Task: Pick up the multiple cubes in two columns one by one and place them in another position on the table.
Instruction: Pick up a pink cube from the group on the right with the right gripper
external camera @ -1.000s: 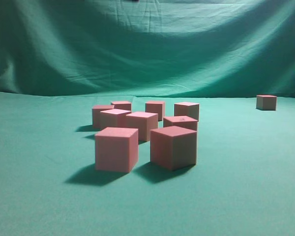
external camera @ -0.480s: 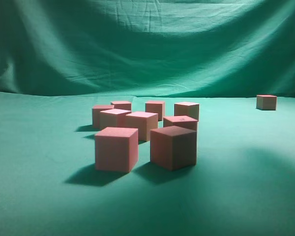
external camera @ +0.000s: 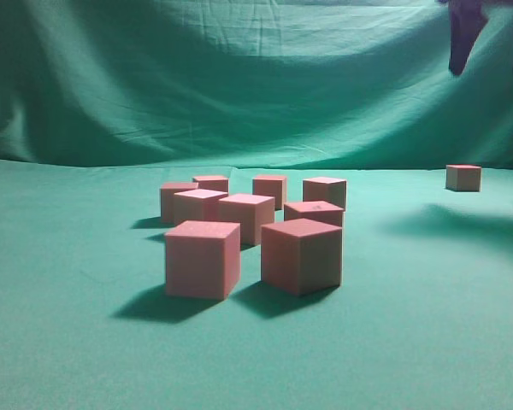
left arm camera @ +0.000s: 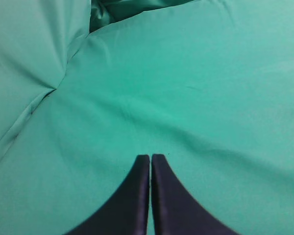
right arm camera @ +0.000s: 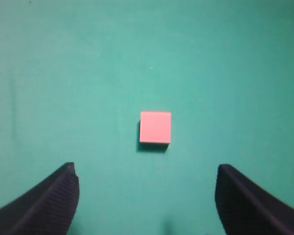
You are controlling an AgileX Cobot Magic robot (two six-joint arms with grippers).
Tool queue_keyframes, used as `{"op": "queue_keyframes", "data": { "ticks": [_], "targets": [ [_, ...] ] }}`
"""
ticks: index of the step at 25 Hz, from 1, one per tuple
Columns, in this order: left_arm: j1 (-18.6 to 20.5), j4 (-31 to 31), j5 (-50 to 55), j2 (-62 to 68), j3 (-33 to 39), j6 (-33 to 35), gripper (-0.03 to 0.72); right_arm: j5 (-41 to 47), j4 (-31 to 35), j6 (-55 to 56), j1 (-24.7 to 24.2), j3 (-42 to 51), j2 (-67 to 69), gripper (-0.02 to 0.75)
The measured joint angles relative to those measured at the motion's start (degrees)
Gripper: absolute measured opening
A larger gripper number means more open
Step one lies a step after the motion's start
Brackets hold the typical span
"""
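Observation:
Several reddish-pink cubes stand in a loose cluster on the green table (external camera: 68, 325); the nearest pair are one cube (external camera: 203, 259) and its neighbour (external camera: 302, 255). A lone cube (external camera: 463, 178) stands apart at the far right; it also shows in the right wrist view (right arm camera: 155, 128). My right gripper (right arm camera: 147, 196) is open and empty, high above this lone cube; its dark fingers show at the top right of the exterior view (external camera: 494, 38). My left gripper (left arm camera: 150, 159) is shut and empty over bare cloth; it is out of the exterior view.
A draped green backdrop (external camera: 256, 77) rises behind the table. Folds of the cloth (left arm camera: 63, 73) lie at the upper left of the left wrist view. The right arm's shadow falls on the table near the lone cube.
My right gripper's fingers have come into the top right of the exterior view. The shadow has moved off the front cubes toward the lone cube. The cubes have not moved.

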Motion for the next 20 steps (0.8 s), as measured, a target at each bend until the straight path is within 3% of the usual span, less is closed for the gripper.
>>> {"op": "queue_keyframes", "data": {
  "ticks": [7, 20],
  "targets": [
    [0.0, 0.0, 0.0, 0.0, 0.0, 0.0, 0.000, -10.6, 0.9, -1.8, -0.1, 0.0, 7.7, 0.560],
    [0.0, 0.0, 0.0, 0.0, 0.0, 0.0, 0.000, -17.3, 1.1, -3.1, -0.1, 0.0, 15.8, 0.560]
  ]
}}
